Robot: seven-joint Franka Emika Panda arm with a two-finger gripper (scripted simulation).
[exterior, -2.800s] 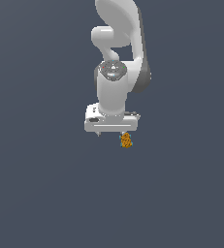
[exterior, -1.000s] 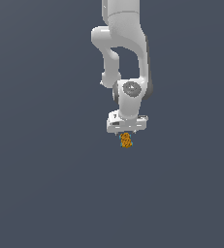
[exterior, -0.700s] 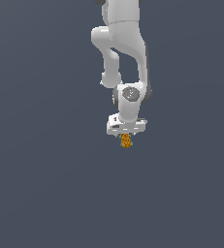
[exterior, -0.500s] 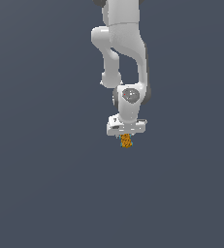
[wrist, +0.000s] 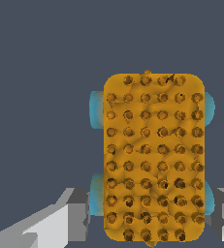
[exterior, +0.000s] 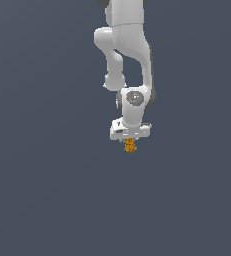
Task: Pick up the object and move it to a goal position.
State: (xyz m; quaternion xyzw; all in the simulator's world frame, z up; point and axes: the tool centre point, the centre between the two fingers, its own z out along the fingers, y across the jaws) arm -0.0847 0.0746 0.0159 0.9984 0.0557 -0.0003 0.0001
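Reaching down from the top of the exterior view, the white arm [exterior: 127, 45] ends in a gripper [exterior: 130, 138] that sits directly over the block [exterior: 130, 145]. The block is small, orange with dark speckles, and narrower than the gripper body above it; it shows just under the gripper, roughly mid-frame, against the plain dark grey floor [exterior: 47, 200]. Whether it rests on that floor or hangs clear of it cannot be told from this view.

In the wrist view the block [wrist: 153, 157] fills much of the picture: a rounded orange rectangle covered in rows of dark dimples, with teal bumps poking out along both long sides. The two grey-white fingers [wrist: 65, 220] stand on either side of one end of the block, one on each long side, close against the teal edges. The jaws look spread about the block; whether the pads actually touch it cannot be told
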